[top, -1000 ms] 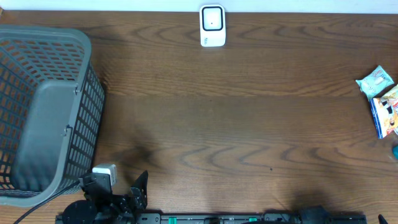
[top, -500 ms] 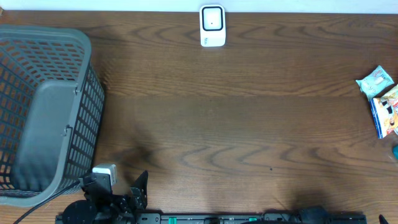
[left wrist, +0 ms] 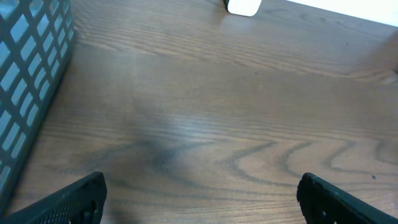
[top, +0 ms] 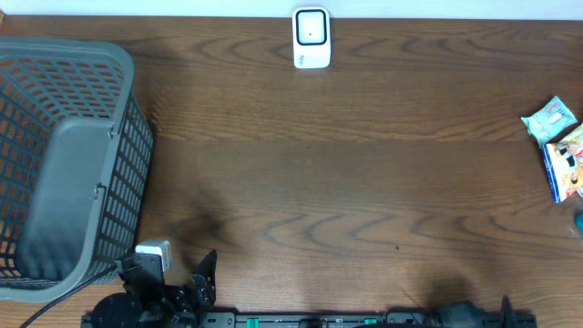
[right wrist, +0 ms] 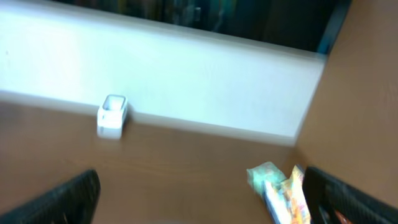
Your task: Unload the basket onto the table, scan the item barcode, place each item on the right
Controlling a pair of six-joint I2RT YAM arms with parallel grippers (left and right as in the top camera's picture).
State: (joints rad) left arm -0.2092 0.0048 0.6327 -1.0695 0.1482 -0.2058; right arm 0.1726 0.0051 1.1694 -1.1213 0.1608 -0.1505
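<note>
The left gripper (left wrist: pixel 205 208) and right gripper (right wrist: pixel 208 208) are wide open, holding nothing, at the near edge of the table (top: pixel 364 182). The packets (top: pixel 552 118) lie at its right edge, well apart from the scanner (top: pixel 311 38) at the far edge; a basket (top: pixel 64 155) stands left

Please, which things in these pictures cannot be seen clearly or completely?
Barcodes on the green packet and blue packet: too small in overhead, blurred in right wrist.
The blue packet: cut off by overhead's right edge.
The teal object: only a sliver at that edge, unidentifiable.
The white scanner: cut off by left wrist view's top edge.
The basket: left side cut off by overhead's left edge.
</note>
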